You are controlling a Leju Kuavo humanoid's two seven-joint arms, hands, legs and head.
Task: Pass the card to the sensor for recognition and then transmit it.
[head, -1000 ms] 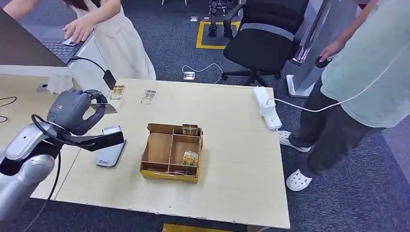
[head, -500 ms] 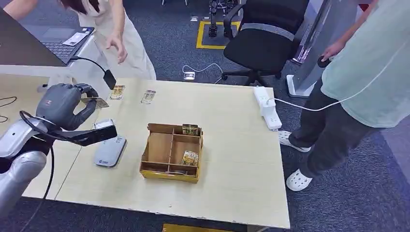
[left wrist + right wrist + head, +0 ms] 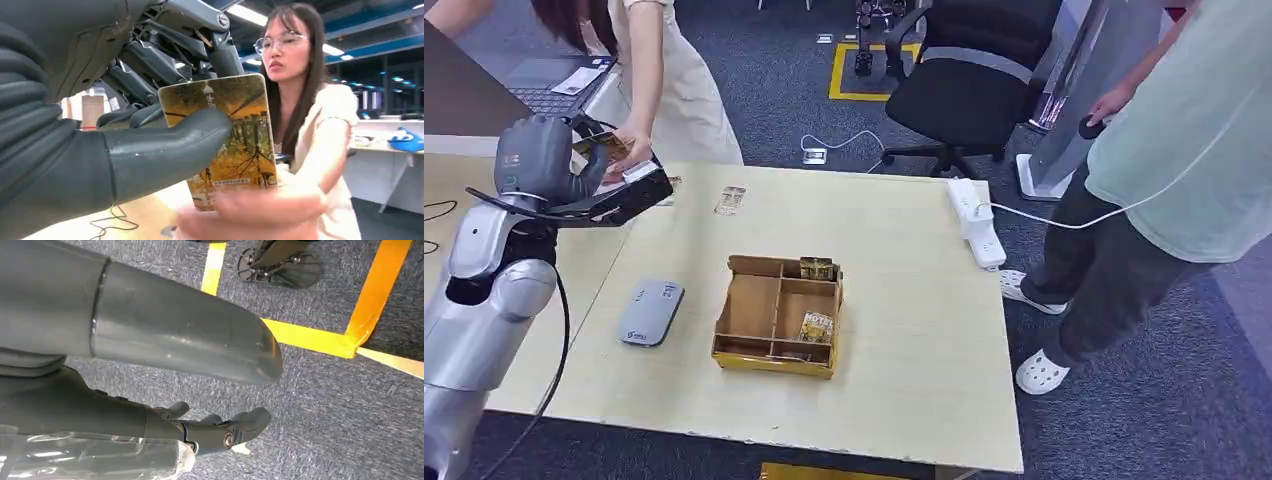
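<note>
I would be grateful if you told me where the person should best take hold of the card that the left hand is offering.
Probably the lower free edge of the card, from the person's side. The left hand pinches its near edge under the thumb, so the far and bottom parts stand bare, where the person's hand already reaches.

A table (image 3: pixel 904 400) holds 1 wooden tray (image 3: pixel 776 316), 1 grey sensor (image 3: pixel 651 312), 1 power strip (image 3: pixel 976 221) and 2 loose cards (image 3: pixel 731 200); 2 people (image 3: pixel 1184 170) stand nearby.
</note>
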